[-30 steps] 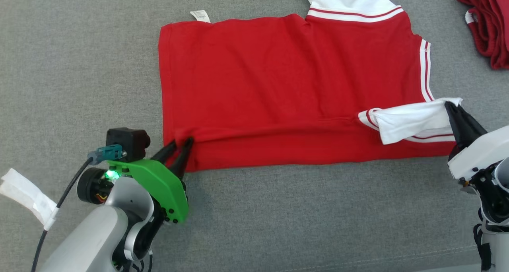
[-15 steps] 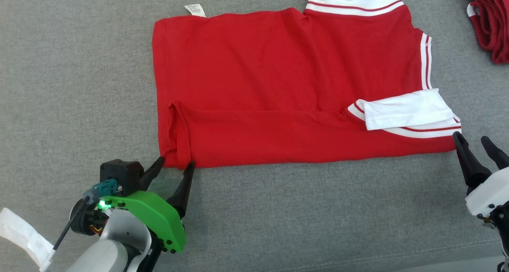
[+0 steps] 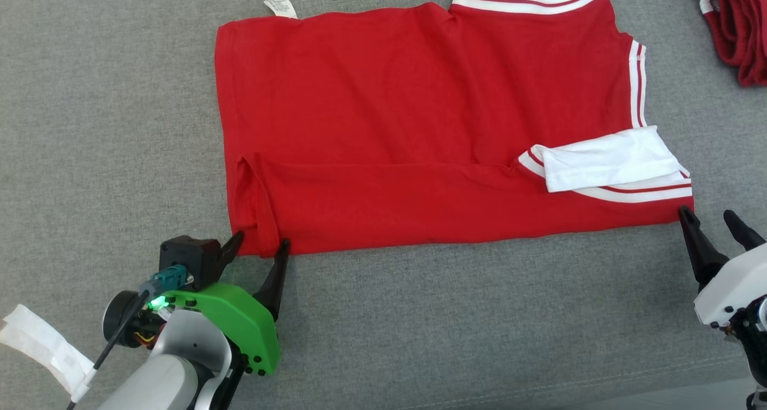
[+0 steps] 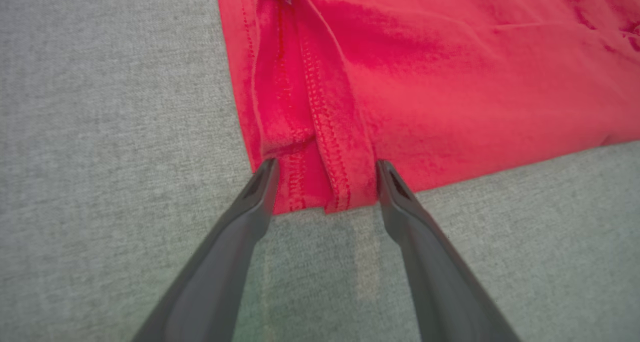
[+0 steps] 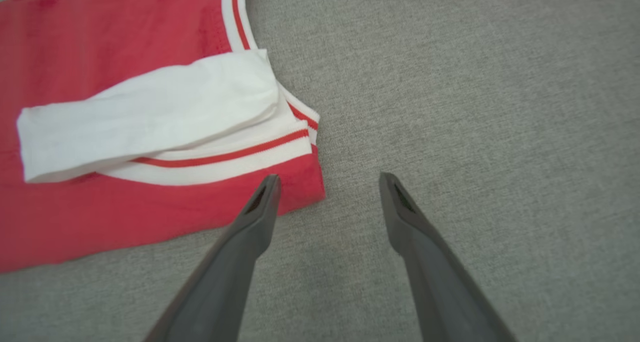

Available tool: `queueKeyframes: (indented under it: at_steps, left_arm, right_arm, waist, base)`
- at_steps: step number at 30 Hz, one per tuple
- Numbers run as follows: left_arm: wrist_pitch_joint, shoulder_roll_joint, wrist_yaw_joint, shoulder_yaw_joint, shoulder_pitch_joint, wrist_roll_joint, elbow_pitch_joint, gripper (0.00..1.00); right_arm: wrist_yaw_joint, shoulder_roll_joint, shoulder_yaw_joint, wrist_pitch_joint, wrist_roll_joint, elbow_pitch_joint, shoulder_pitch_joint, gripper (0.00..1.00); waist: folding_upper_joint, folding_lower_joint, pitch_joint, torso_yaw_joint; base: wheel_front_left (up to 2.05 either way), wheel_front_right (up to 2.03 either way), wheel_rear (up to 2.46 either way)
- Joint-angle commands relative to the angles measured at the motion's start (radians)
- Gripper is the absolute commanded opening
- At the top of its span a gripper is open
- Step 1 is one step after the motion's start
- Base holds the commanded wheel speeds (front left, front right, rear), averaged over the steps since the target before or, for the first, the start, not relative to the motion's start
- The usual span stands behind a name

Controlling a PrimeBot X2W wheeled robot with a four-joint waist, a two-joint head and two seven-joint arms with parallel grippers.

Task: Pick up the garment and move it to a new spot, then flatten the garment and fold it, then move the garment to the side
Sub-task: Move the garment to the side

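Observation:
The garment (image 3: 419, 116) is a red shirt with white, red-striped trim, lying flat on the grey cloth surface (image 3: 90, 98) with its near strip folded over. A white sleeve (image 3: 605, 165) lies folded onto it at the right. My left gripper (image 3: 259, 243) stands open at the garment's near left corner (image 4: 320, 182), its fingertips on either side of the hem. My right gripper (image 3: 707, 217) is open at the near right corner (image 5: 300, 187), one fingertip (image 5: 270, 184) over the red edge and the other above bare cloth. Neither holds anything.
A pile of red garments (image 3: 737, 26) lies at the far right edge. A white tag (image 3: 280, 7) sticks out at the garment's far left corner. White tape (image 3: 42, 350) wraps the cable near my left arm. Grey cloth spreads in front and to the left.
Both grippers have opened and let go of the folded-over strip's left end and the white sleeve, then drawn back toward me. The folded-over strip and the white sleeve now lie flat. The camera view shifted slightly.

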Motion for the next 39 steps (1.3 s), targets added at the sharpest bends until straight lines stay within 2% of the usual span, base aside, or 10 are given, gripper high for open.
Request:
queueKeyframes:
  at_steps: [1, 6, 11, 12, 14, 34, 35, 36, 37, 39]
  left_arm:
    - [0.002, 0.002, 0.001, 0.001, -0.002, -0.005, 0.005, 0.46]
    - [-0.001, 0.004, -0.022, 0.005, -0.011, -0.02, 0.02, 0.03]
    - [0.004, 0.0, -0.043, 0.004, -0.024, -0.037, 0.031, 0.0]
    - [0.005, -0.001, -0.049, 0.003, -0.026, -0.04, 0.034, 0.0]
    - [0.008, -0.004, -0.066, 0.001, -0.029, -0.055, 0.038, 0.0]
    - [0.082, 0.13, -0.154, 0.003, 0.198, -0.245, -0.2, 0.0]
    - [0.078, 0.126, -0.152, -0.003, 0.21, -0.242, -0.195, 0.0]
    - [0.075, 0.123, -0.149, -0.009, 0.219, -0.236, -0.191, 0.25]
    - [0.069, 0.118, -0.145, -0.017, 0.226, -0.228, -0.187, 0.85]
    - [0.061, 0.116, -0.14, -0.022, 0.242, -0.223, -0.189, 1.0]
  right_arm:
    - [-0.001, -0.006, 0.003, -0.001, -0.011, 0.008, -0.014, 1.0]
    - [0.0, -0.003, 0.007, 0.005, -0.011, 0.037, -0.049, 1.0]
    - [-0.001, 0.0, 0.026, 0.04, 0.012, 0.081, -0.084, 1.0]
    - [-0.001, -0.003, 0.033, 0.051, 0.011, 0.092, -0.087, 0.47]
    - [0.0, 0.002, 0.038, 0.062, 0.032, 0.104, -0.096, 0.0]
    - [-0.001, -0.154, -0.061, 0.326, 0.269, 0.031, 0.082, 0.0]
    - [-0.001, -0.157, -0.058, 0.322, 0.26, 0.025, 0.093, 0.22]
    - [-0.001, -0.159, -0.058, 0.312, 0.25, 0.022, 0.097, 1.0]
    - [-0.001, -0.156, -0.057, 0.309, 0.248, 0.02, 0.101, 1.0]
    - [-0.001, -0.17, -0.061, 0.302, 0.239, 0.002, 0.112, 1.0]
  waist:
    - [0.0, 0.0, 0.002, 0.003]
    - [0.0, 0.0, 0.008, 0.014]
    - [0.0, 0.0, 0.011, 0.021]
    - [0.0, 0.0, 0.011, 0.024]
    - [0.0, 0.0, 0.011, 0.028]
    - [0.0, 0.0, -0.063, 0.052]
    - [0.0, 0.0, -0.061, 0.051]
    - [0.0, 0.0, -0.06, 0.05]
    - [0.0, 0.0, -0.061, 0.05]
    - [0.0, 0.0, -0.063, 0.049]
  base:
    - [0.0, 0.0, 0.0]
    - [0.0, 0.0, 0.0]
    - [0.0, 0.0, 0.0]
    - [0.0, 0.0, 0.0]
    - [0.0, 0.0, 0.0]
    - [0.0, 0.0, 0.0]
    - [0.0, 0.0, 0.0]
    - [0.0, 0.0, 0.0]
    - [0.0, 0.0, 0.0]
    - [0.0, 0.0, 0.0]
